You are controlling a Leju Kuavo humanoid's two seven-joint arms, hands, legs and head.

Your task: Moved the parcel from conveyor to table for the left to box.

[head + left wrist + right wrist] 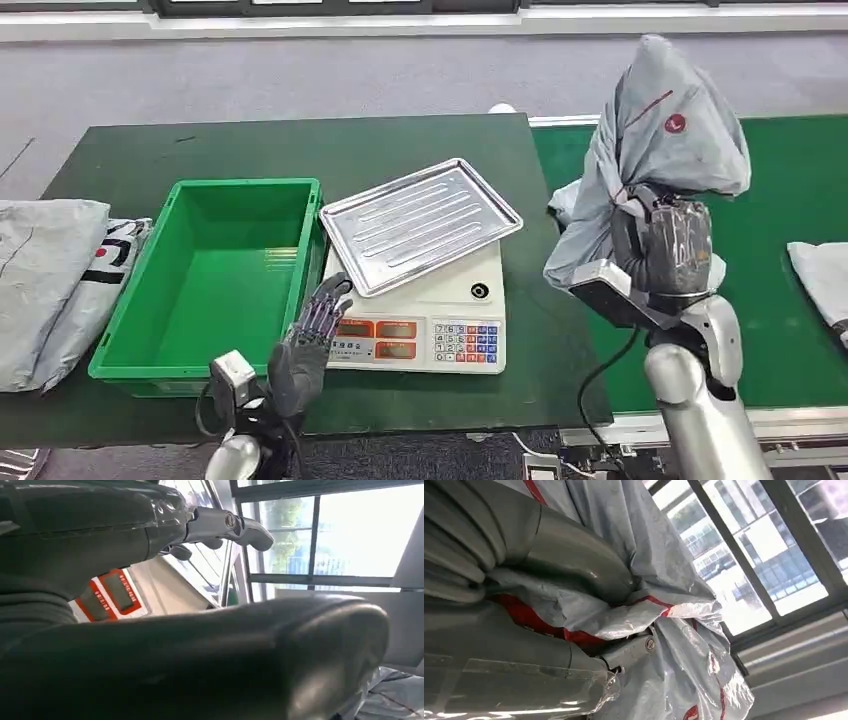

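Observation:
A grey plastic parcel [660,130] with a red logo hangs in the air at the seam between the dark table [300,140] and the green conveyor [790,200]. My right hand [665,245] grips its lower part; up close the thumb [574,555] presses into the crumpled grey film [664,555]. My left hand [305,345] is raised near the table's front edge, fingers apart and empty, just in front of the white scale [430,320]. The green box [215,275] stands empty to the left of the scale.
A steel tray [420,222] lies on the scale. Grey bagged parcels [50,280] lie at the table's left end. Another pale parcel [825,280] rests on the conveyor at the right. The scale's red display [112,592] shows beside my left hand.

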